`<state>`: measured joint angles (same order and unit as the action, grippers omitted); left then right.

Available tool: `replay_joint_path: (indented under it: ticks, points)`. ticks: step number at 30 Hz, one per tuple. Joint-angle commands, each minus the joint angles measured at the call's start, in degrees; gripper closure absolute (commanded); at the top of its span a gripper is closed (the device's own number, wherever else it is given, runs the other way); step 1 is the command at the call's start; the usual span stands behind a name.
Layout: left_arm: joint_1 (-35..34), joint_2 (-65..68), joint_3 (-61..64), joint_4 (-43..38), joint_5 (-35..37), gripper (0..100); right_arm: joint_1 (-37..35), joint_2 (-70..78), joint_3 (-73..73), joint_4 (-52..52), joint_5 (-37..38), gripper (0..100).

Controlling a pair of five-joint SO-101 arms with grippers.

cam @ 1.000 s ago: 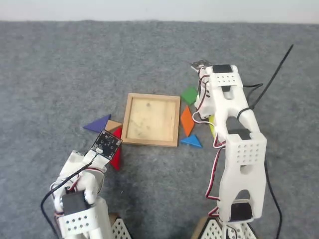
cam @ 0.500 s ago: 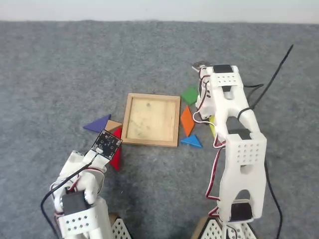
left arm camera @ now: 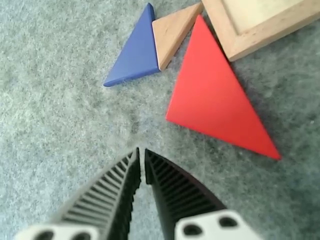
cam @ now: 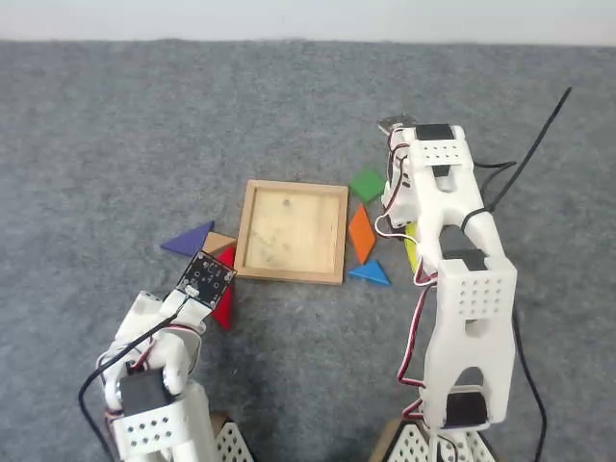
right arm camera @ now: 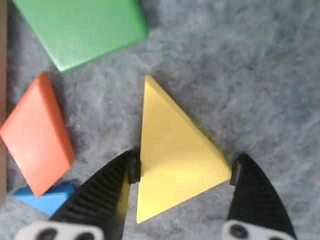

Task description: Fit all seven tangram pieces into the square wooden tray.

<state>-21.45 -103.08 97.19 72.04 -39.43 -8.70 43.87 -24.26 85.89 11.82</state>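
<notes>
The square wooden tray (cam: 246, 231) lies mid-table with nothing in it. To its right lie a green piece (cam: 366, 183), an orange piece (cam: 361, 232) and a small blue triangle (cam: 370, 273). My right gripper (right arm camera: 182, 169) is closed on the yellow triangle (right arm camera: 172, 150), which rests on the carpet. The green piece (right arm camera: 82, 27), orange piece (right arm camera: 37, 137) and blue triangle (right arm camera: 45, 198) lie beside it. My left gripper (left arm camera: 140, 152) is shut and holds nothing, just short of the red triangle (left arm camera: 217, 115), dark blue triangle (left arm camera: 137, 52) and tan triangle (left arm camera: 175, 30).
Grey carpet covers the whole table. The right arm (cam: 433, 183) stretches over the pieces to the right of the tray and hides most of the yellow triangle (cam: 410, 246). The left arm (cam: 159, 366) sits at the near left, its wrist over part of the red triangle (cam: 224, 306).
The right arm's wrist has shifted slightly to the right. The left arm and all pieces have stayed put.
</notes>
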Motion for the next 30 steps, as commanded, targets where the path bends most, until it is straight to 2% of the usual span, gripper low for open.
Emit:
replay_joint_path:
  ticks: [1, 13, 21, 23, 27, 30]
  points:
    - [-0.3, -1.1, -0.7, 0.1, -0.4, 98, -0.3, -0.1, -1.6, 3.1, -2.3, 79.4]
    - [-0.3, -1.1, -0.7, 0.1, -0.4, 98, -0.7, -0.1, -11.3, 15.2, -8.6, 79.4]
    - [-0.3, -1.1, -0.7, 0.2, -0.4, 98, -0.2, 0.5, -12.4, 16.1, -10.0, 79.0]
    - [-0.3, -1.1, -0.7, 0.2, -0.4, 98, -0.1, 0.5, -12.3, 16.9, -13.3, 78.2]
    - [-0.3, -1.1, -0.7, 0.1, -0.4, 98, -1.6, -0.1, -8.7, 16.7, -20.9, 64.0]
    - [-0.3, -1.1, -0.7, 0.1, -0.4, 98, -3.9, 0.5, -6.3, 16.0, -22.7, 56.8]
